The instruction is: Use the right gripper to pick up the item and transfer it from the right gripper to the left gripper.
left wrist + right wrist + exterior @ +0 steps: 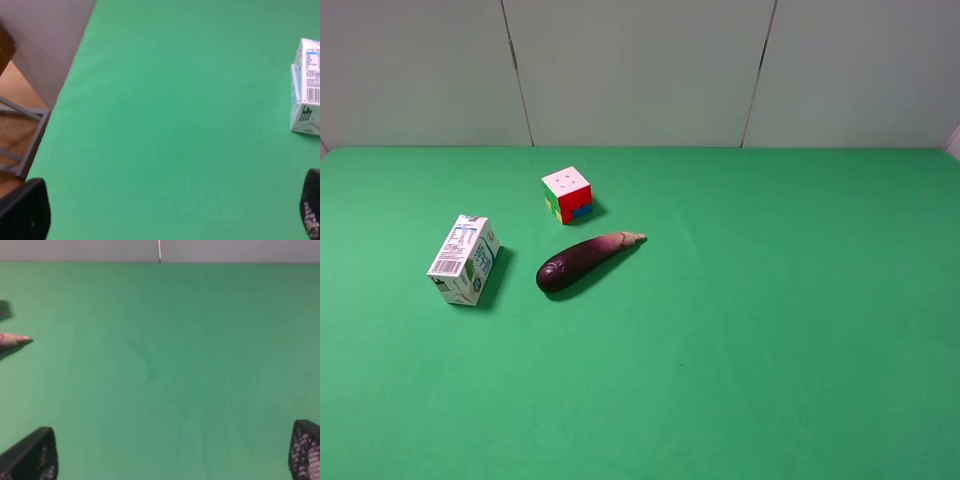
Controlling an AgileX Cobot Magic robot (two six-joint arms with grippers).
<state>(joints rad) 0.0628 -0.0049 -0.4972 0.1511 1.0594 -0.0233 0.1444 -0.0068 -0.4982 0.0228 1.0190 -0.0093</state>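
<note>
The item, a small white carton (465, 260) with blue markings and a barcode, lies on its side at the left of the green table. The left wrist view shows it (306, 95) at the frame's edge, ahead of the left gripper (170, 212), whose two black fingertips (27, 212) stand wide apart with nothing between them. The right gripper (172, 455) is open and empty too, its fingertips (35, 455) over bare green cloth. Neither arm shows in the high view.
A colourful puzzle cube (568, 194) stands behind a dark purple eggplant (582, 262) near the table's middle left. The eggplant's pale stem tip (12, 340) shows in the right wrist view. The table's left edge, a grey frame (22, 145) and wood floor show in the left wrist view.
</note>
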